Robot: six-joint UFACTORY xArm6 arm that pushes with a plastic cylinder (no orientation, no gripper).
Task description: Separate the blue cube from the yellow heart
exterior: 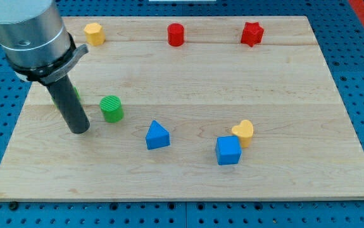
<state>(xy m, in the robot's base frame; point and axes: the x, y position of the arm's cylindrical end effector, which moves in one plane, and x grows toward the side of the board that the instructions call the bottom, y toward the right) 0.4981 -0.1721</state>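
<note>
Blue cube (228, 151) touching yellow heart (244, 132) — my tip (80, 129) well apart, beside green cylinder (111, 108) — no hand visible.

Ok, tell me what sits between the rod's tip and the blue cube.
My tip is at the view's left and the blue cube at the lower right, touching the yellow heart. The blue triangular block lies about on the straight line between them. The green cylinder sits just above that line.

Along the counter's (333, 76) top edge — yellow block (94, 33), red cylinder (176, 34), red star (252, 33); lower — green cylinder (111, 108), blue triangular block (157, 135).
</note>
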